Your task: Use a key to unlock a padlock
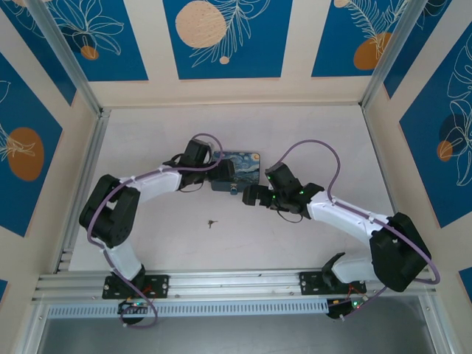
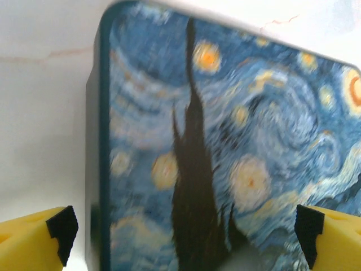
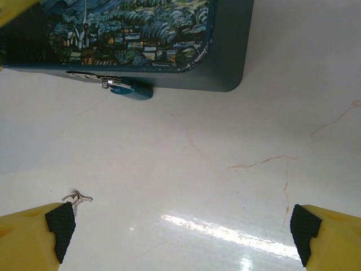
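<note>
Yellow fingers (image 2: 34, 237) with black pads frame the bottom corners of the left wrist view. They stand wide apart, and the left gripper (image 2: 183, 231) hangs over the box (image 2: 225, 141), whose swirling blue-and-yellow night-sky lid is close beneath and blurred. One short edge of the lid lies just inside the pad on the left of that view. Whether the pads touch the box I cannot tell.

From above, the left gripper (image 1: 226, 172) sits over the left end of the box (image 1: 247, 158), which lies flat near the middle of the white surface (image 1: 162, 251).

The right gripper (image 3: 183, 234) is also spread wide and holds nothing. It is over bare, finely cracked surface (image 3: 254, 113) on the near side of the box (image 3: 225, 51). A small blue padlock (image 3: 131, 90) hangs from a silver clasp on that near side. In the top view the padlock (image 1: 234, 189) shows just left of the right gripper (image 1: 253, 195).

The key (image 3: 78, 197) lies flat on the surface, just beside the pad on the left of the right wrist view. Seen from above, the key (image 1: 212, 222) is apart from the box, toward the arm bases, with neither gripper touching it.
</note>
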`<act>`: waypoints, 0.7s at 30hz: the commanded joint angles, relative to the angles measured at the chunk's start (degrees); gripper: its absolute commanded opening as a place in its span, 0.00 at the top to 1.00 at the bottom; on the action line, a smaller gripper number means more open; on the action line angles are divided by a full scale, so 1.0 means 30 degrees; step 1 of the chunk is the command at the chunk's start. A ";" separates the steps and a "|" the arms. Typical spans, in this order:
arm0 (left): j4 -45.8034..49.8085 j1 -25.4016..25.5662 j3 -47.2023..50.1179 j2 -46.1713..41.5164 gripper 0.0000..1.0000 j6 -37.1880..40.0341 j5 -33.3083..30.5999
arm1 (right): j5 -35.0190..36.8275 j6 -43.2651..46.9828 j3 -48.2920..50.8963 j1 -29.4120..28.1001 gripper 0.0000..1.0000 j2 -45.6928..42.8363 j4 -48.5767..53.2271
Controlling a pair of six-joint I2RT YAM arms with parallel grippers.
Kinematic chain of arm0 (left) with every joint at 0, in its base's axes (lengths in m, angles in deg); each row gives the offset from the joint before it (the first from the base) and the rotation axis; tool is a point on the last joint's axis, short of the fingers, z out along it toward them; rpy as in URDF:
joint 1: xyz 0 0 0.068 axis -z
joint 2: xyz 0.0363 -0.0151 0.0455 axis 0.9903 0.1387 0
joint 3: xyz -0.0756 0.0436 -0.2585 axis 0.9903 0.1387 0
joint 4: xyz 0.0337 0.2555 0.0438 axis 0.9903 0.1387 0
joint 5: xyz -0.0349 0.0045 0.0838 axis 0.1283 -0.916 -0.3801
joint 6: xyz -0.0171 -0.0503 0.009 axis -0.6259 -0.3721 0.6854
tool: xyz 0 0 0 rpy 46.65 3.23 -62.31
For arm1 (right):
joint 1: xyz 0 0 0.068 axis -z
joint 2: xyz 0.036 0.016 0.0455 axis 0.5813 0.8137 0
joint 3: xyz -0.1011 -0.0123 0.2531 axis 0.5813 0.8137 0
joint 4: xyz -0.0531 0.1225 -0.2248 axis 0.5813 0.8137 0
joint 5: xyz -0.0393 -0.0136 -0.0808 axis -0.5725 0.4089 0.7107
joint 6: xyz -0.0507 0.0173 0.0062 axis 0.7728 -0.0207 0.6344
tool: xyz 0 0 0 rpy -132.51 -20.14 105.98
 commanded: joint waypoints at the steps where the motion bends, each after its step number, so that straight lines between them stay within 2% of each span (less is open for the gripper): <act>1: -0.0838 0.0350 0.0628 -0.1049 0.00 -0.0563 -0.0467 | -0.0641 0.0308 -0.0512 -0.0136 0.00 0.0385 0.0031; 21: -0.1616 0.1300 0.1612 -0.1892 0.00 -0.1717 -0.0168 | -0.0791 0.0190 -0.0695 -0.0340 0.02 0.0864 -0.0116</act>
